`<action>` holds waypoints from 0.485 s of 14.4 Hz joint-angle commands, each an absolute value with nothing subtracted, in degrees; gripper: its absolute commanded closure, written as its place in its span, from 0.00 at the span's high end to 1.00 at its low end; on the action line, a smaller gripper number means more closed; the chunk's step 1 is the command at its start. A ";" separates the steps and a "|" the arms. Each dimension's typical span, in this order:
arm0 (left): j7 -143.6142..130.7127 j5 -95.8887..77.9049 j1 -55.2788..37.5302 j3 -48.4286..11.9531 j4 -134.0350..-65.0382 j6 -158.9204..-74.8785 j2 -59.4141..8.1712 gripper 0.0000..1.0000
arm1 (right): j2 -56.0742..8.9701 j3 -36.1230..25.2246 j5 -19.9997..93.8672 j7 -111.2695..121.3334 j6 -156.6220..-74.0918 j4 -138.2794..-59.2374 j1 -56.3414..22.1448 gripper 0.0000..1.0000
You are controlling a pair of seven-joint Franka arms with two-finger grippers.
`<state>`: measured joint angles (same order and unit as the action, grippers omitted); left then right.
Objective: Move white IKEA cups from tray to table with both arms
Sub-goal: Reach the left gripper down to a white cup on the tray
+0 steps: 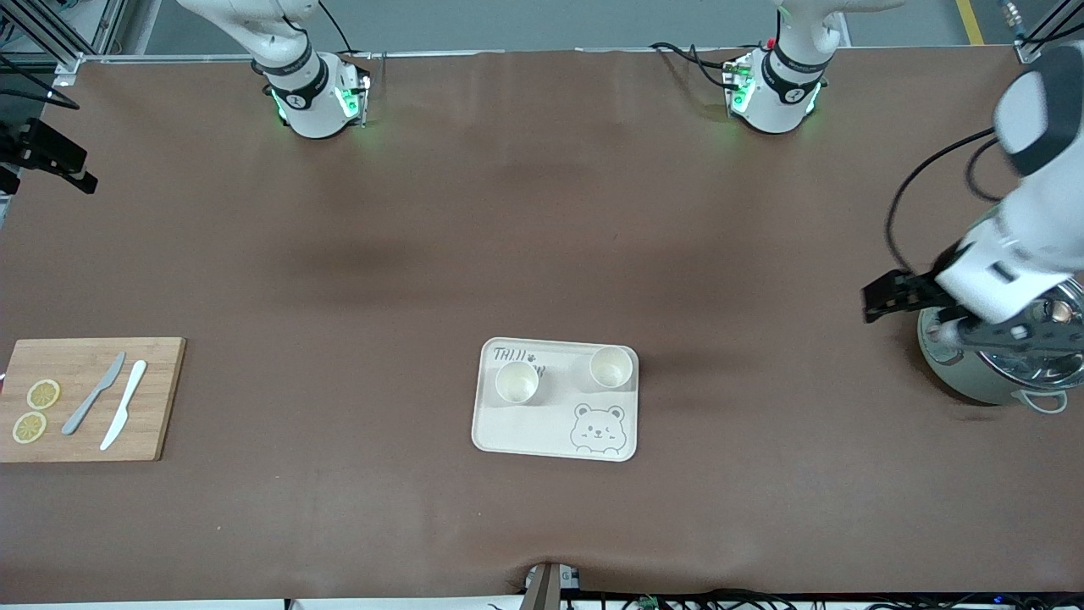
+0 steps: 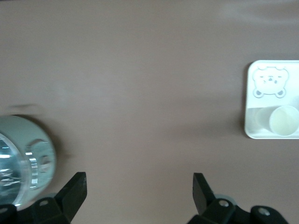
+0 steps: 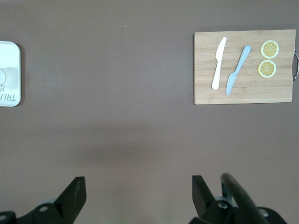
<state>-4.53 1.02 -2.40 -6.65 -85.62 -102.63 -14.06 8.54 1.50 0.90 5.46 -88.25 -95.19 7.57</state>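
Both white cups sit upright on the bear tray (image 1: pixel 555 440) in the middle of the table, along the tray's edge farther from the front camera: one cup (image 1: pixel 517 382) toward the right arm's end, just beside the printed lettering, and the other cup (image 1: pixel 611 367) toward the left arm's end, above the bear drawing. They stand near each other but don't touch, and neither is held by anything. The left gripper (image 2: pixel 139 191) is up in the air at the left arm's end of the table, over the bare brown tablecloth just beside a grey-green pot with a glass lid (image 1: pixel 999 356); its fingers are spread wide with nothing between them. The right gripper (image 3: pixel 138 193) hangs over bare cloth too, farther from the front camera than the tray and the cutting board, fingers also spread and empty. The wooden cutting board (image 1: pixel 85 398) lies at the right arm's end of the table and carries a grey knife (image 1: pixel 93 393), a white knife (image 1: pixel 124 404) and two lemon slices (image 1: pixel 35 410), all side by side.
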 commanded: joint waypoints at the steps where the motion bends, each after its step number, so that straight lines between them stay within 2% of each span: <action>1: -7.90 0.35 -6.22 -7.12 -84.73 -102.92 -16.16 1.00 | 8.17 2.11 1.41 5.80 -87.71 -94.13 8.79 1.00; 4: -15.35 0.00 -11.06 -7.21 -84.55 -104.14 -19.85 1.00 | 8.17 2.11 1.32 5.80 -87.89 -94.13 8.88 1.00; 7: -23.35 -2.28 -15.63 -7.29 -84.55 -109.84 -24.76 1.00 | 7.74 2.11 1.05 5.80 -87.54 -94.22 9.31 1.00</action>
<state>-19.39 -0.02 -13.72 -7.48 -85.64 -106.91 -21.17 8.52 1.46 0.88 5.46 -88.26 -95.16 7.79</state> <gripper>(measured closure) 0.000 0.000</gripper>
